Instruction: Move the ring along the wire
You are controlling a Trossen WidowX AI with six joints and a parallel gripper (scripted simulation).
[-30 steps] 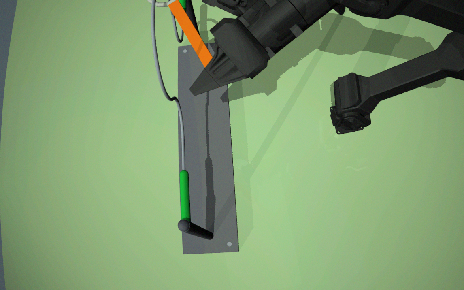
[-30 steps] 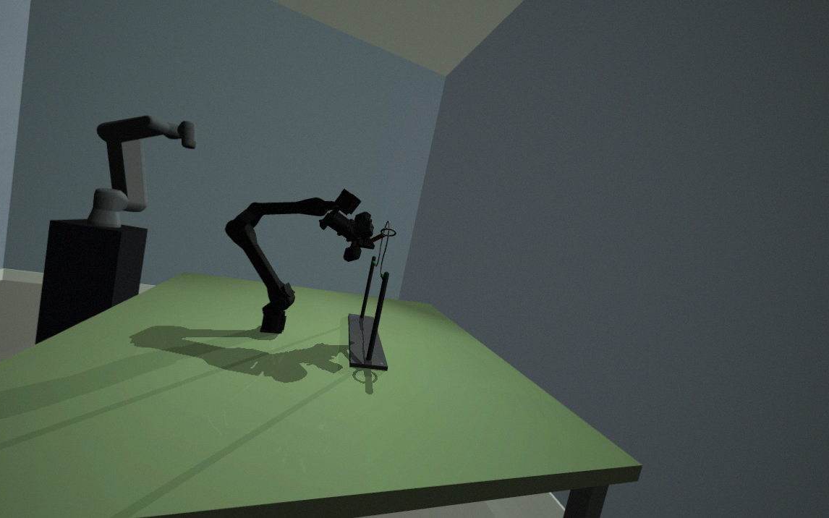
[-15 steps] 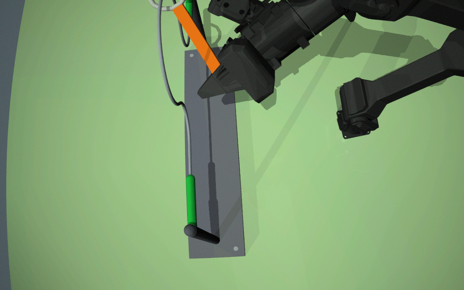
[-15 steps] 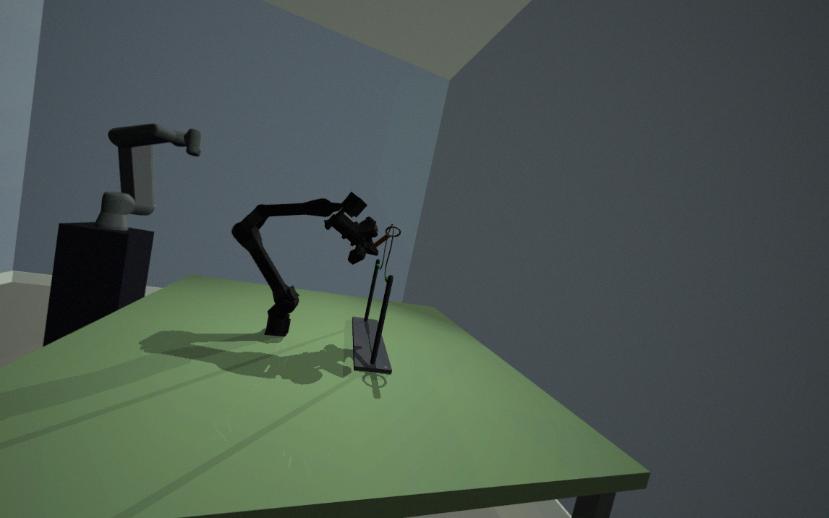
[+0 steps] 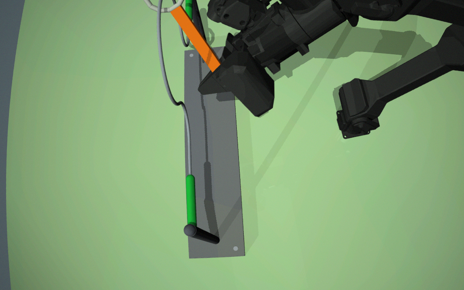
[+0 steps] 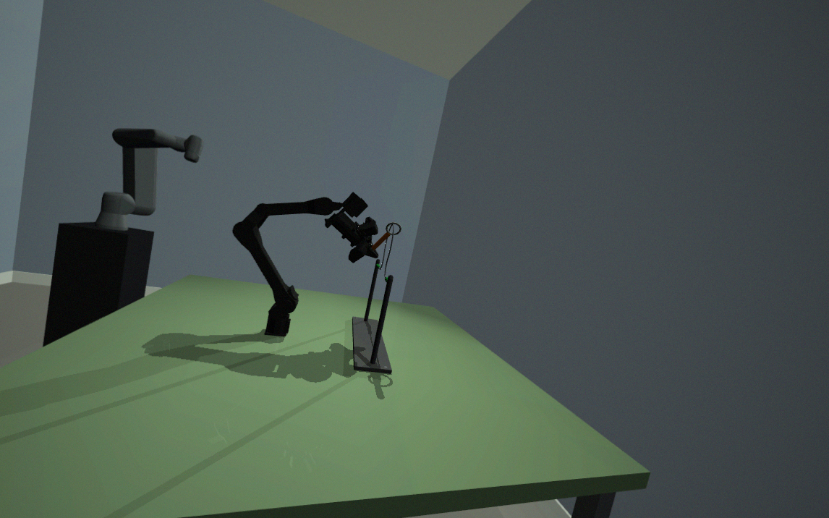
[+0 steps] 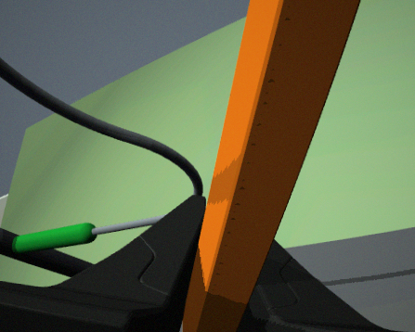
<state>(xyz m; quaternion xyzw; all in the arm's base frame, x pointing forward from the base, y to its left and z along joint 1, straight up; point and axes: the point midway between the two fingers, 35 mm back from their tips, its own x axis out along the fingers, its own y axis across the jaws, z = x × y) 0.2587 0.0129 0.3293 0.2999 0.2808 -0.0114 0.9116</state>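
Grey walls surround a broad green desk (image 6: 469, 412) carrying a flat grey base plate (image 5: 223, 151). Above it, the black hand (image 5: 215, 71) pinches the flat orange handle (image 5: 194, 35); its pale ring (image 6: 393, 228) hangs high around the wire.
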